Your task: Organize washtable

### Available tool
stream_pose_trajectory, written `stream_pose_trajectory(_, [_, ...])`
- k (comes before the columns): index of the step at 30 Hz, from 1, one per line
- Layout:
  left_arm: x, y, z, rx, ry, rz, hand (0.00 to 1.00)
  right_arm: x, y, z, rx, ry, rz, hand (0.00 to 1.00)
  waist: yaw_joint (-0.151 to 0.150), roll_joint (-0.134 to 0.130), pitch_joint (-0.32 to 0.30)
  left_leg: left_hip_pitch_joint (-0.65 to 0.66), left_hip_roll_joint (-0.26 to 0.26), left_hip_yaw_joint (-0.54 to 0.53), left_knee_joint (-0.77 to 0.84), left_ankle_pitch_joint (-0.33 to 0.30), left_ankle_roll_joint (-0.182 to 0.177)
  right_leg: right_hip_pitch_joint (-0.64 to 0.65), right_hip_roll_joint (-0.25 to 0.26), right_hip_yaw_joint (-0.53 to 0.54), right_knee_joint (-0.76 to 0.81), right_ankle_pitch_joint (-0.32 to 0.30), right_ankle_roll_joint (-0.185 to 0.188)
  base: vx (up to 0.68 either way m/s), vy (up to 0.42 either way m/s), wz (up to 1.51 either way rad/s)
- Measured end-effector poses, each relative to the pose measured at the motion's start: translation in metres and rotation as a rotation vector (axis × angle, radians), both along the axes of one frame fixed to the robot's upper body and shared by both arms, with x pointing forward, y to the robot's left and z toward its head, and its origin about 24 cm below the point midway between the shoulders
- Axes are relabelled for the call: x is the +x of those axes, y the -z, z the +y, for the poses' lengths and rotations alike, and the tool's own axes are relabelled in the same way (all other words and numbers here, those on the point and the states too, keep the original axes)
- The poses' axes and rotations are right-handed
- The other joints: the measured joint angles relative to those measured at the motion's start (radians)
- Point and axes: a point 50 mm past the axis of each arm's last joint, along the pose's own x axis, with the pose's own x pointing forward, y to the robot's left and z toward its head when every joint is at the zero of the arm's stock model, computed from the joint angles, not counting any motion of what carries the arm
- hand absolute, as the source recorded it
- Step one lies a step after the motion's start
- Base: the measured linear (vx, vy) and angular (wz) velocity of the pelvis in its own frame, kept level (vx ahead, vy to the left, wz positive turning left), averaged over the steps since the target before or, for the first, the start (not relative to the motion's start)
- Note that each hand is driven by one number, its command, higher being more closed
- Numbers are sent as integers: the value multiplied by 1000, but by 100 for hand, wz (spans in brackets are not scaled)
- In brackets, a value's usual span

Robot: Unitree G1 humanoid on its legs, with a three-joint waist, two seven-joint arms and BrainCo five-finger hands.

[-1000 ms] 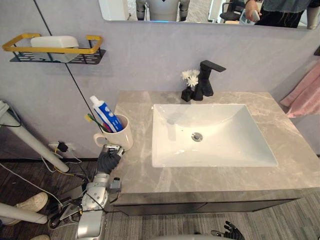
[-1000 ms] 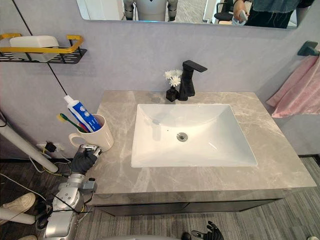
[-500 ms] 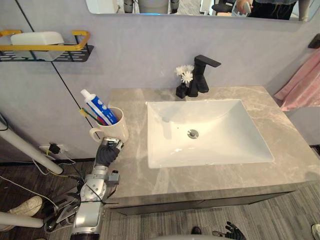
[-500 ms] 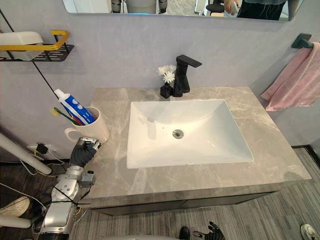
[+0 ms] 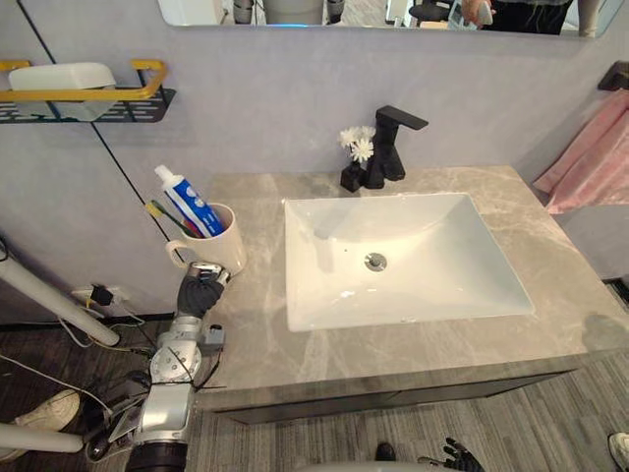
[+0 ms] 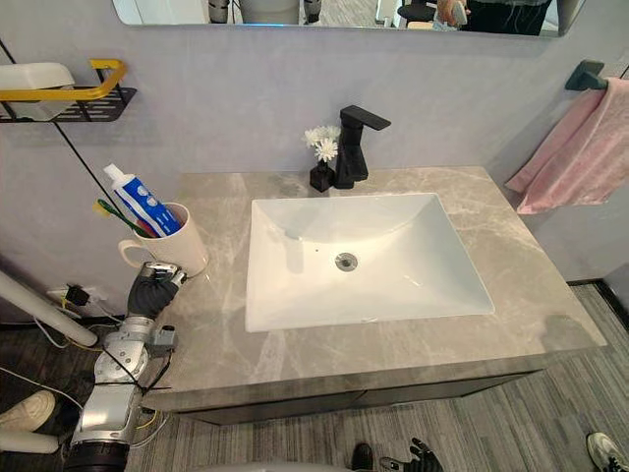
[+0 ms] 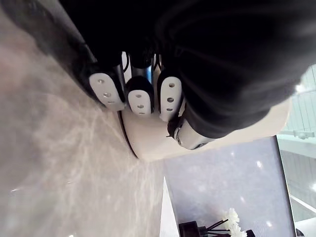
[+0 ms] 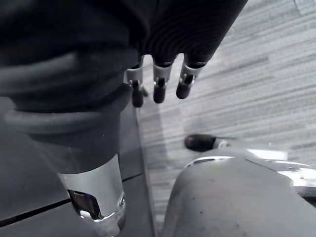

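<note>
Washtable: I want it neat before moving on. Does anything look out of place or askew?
The mug sits right at the counter's left edge, handle past it, with the toothpaste leaning steeply out. The left hand is at its base. Nothing looks spilled.

Bright, even light from above. The basin shows soft glare and a faint shadow of the faucet. A shadow darkens the right front corner of the counter.

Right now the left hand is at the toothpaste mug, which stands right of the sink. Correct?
No: the mug stands left of the sink, as the left eye view shows. The left hand is at it, and it holds toothpaste.
</note>
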Motion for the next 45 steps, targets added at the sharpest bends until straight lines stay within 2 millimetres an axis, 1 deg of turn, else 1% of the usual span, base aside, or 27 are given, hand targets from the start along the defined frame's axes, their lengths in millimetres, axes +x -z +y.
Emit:
stream_pose_trajectory(7, [8, -1, 2, 23, -8, 3, 100, 0, -1, -2, -7, -9, 0, 0, -3, 4, 4, 0, -1, 2, 1, 0, 0, -2, 0, 7, 0, 3, -2, 0, 0, 0])
stream_pose_trajectory(14, [11, -2, 5, 48, -14, 5, 100, 1, -1, -5, -18, -33, 1, 0, -8, 15, 14, 1, -2, 4, 1, 0, 0, -5, 0, 14, 0, 6, -1, 0, 0, -1])
stream_pose_trajectory(20, [16, -4, 4, 48, -9, 7, 100, 0, -1, -5, -18, -33, 1, 0, -8, 14, 15, 1, -2, 5, 2, 0, 0, -5, 0, 15, 0, 6, -1, 0, 0, 0])
stream_pose_trajectory(25, [17, -5, 7, 70, -8, 12, 100, 0, -1, -5, -18, -34, 1, 0, -18, 14, 15, 2, -3, 6, 2, 0, 0, -5, 0, 17, 0, 7, -2, 0, 0, 0])
stream_pose_trajectory(35, [18, -5, 7, 90, 0, 21, 100, 0, -1, -4, -16, -42, 2, 0, -19, 14, 15, 2, -3, 6, 4, 0, 0, -4, 0, 17, 0, 9, -2, 0, 0, 0])
stream_pose_trajectory(45, [20, -5, 0, 90, 32, 24, 100, -4, -1, -4, -15, -39, 11, 0, -16, 13, 15, 5, -3, 1, 10, 0, 1, 5, -2, 12, 1, 9, -3, 0, 0, 0])
